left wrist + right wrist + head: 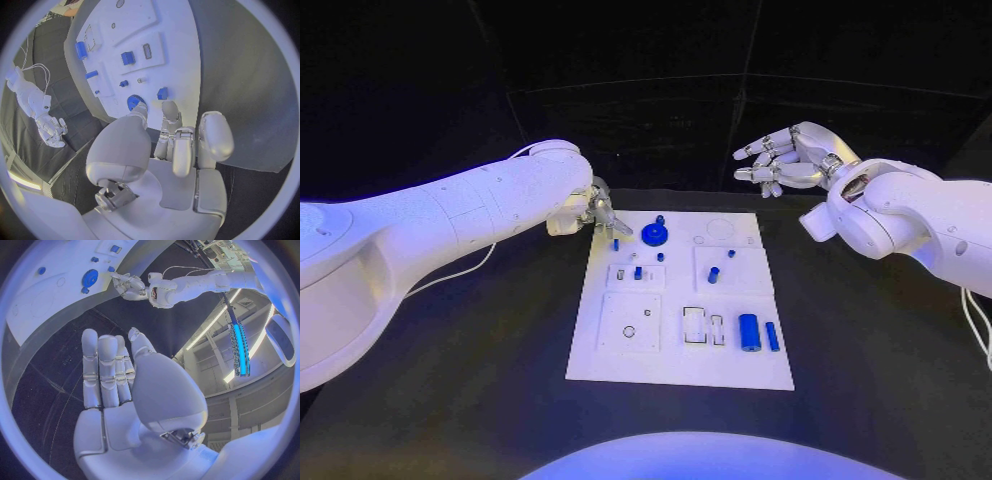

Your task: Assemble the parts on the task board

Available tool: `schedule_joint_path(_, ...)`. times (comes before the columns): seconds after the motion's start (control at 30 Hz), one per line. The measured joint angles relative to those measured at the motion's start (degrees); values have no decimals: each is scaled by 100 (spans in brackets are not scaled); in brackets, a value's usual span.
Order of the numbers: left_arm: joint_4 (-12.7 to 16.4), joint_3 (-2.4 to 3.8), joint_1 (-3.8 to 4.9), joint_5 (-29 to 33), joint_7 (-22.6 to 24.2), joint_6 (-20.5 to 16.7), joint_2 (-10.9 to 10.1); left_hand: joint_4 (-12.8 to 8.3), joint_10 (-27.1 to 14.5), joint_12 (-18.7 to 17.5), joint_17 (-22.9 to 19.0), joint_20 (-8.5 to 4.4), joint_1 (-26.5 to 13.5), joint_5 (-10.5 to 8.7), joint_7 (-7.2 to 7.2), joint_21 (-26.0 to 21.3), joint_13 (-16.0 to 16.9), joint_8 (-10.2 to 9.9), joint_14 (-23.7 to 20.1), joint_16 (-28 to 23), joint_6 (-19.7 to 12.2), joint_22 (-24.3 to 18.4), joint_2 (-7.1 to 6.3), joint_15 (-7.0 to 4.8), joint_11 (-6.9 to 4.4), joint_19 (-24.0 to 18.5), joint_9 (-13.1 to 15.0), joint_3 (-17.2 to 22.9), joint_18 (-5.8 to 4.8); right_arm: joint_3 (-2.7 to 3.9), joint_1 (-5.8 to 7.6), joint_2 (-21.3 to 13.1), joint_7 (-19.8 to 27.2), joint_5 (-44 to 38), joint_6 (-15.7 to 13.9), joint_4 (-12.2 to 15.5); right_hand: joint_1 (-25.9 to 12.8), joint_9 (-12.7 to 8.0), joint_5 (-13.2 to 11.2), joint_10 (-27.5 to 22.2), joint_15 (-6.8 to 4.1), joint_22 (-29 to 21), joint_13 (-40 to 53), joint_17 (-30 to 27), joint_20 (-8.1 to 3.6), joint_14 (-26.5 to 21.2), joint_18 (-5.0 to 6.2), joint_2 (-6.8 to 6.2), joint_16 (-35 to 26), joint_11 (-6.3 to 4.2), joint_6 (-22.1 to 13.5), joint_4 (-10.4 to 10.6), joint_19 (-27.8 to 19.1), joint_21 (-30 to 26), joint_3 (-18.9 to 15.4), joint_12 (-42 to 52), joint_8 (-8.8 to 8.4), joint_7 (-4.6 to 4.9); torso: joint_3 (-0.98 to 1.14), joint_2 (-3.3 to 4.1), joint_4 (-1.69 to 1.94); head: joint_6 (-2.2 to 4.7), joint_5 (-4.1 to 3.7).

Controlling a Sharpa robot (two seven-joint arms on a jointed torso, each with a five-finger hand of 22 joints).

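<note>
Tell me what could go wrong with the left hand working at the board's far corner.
The left hand hangs over the task board edge, fingers close to a small blue piece and the round blue part; it could nudge either. Its palm hides much of that corner in the left wrist view, so contact is hard to judge.

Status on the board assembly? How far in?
Early. Some blue parts already stand in the board, such as the round one near the far edge. The left robot hand works at the far left corner, fingers by a small blue piece; whether it grips it is unclear. Two cylinders still lie loose. The right robot hand is open, off the board.
</note>
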Motion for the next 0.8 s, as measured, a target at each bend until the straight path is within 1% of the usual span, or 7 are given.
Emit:
schedule_joint_path(0.03, -8, 0, -3, 0, 0, 13, 7, -6, 11, 0, 0, 0, 0, 0, -9, 0, 0, 0, 0, 0, 9, 7, 0, 0, -11, 0, -6, -6, 0, 0, 0, 1, 0, 0, 0, -1, 0, 0, 0, 0, 0, 0, 0, 0, 0, 0, 0, 0, 0, 0, 0, 0, 0, 0, 0, 0, 0, 0, 0, 0, 1, -1, -1)
schedule_joint_path(0.1, -28, 1, -11, -2, 0, 41, 19, -7, 21, 0, 0, 0, 56, 0, -22, 0, -3, 0, 0, 0, 22, 16, 56, 0, -20, 0, -7, -38, 0, 0, 0, 2, 0, 0, 1, -2, 0, 0, 0, 0, 0, 0, 0, 0, 0, 0, 0, 0, 0, 0, 0, 0, 0, 0, 0, 0, 0, 0, 0, -2, 1, -5, -1)
schedule_joint_path(0.2, -61, 1, -26, -19, 0, 87, 38, -22, 21, 0, 0, 0, 136, 0, -8, 20, -15, 0, 0, 0, 50, 25, 84, 0, -20, 0, -19, -54, 0, 0, 0, 3, 1, 0, 2, -2, 0, 0, 0, 0, 0, 0, 0, 0, 0, 0, 0, 0, 0, 0, 0, 0, 0, 0, 0, 0, 0, 0, 2, -3, 2, -9, 5)
schedule_joint_path(0.6, -169, 1, -60, -138, 1, 192, 80, -54, 20, 0, 0, 0, 244, 0, -29, 20, -32, 0, 0, 0, 71, 40, 118, 0, -20, 0, -35, -86, 0, 0, 0, 4, 3, 0, 5, 2, 0, 0, 0, 0, 0, 0, 1, 0, 0, 0, 0, 0, 0, 0, 0, 0, 0, 0, 0, 0, 0, 0, 2, -3, 8, -10, 2)
schedule_joint_path(0.73, -190, 1, -67, -159, 5, 207, 100, -63, 22, 0, 0, -16, 287, 0, -29, 20, -35, 0, 0, 0, 71, 52, 161, 0, -22, 16, -40, -95, 0, 0, 0, 12, 4, 0, 6, 1, 0, 0, 0, 0, 0, 0, 1, 0, 0, 0, 0, 0, 0, 0, 0, 0, 0, 0, 0, 0, 0, 0, 1, -3, 8, -13, -1)
schedule_joint_path(0.8, -205, 2, -74, -166, 7, 214, 112, -69, 41, 0, 0, -16, 303, 0, -14, 20, -38, 0, 0, 0, 93, 52, 177, 0, -41, 15, -41, -101, 0, 0, 0, 16, 5, 0, 6, 1, 0, 0, 25, 0, 0, 1, -4, 4, 0, 0, 0, 0, 0, 0, 0, 0, 0, 0, 0, 0, 0, 0, 0, -3, 8, -18, -2)
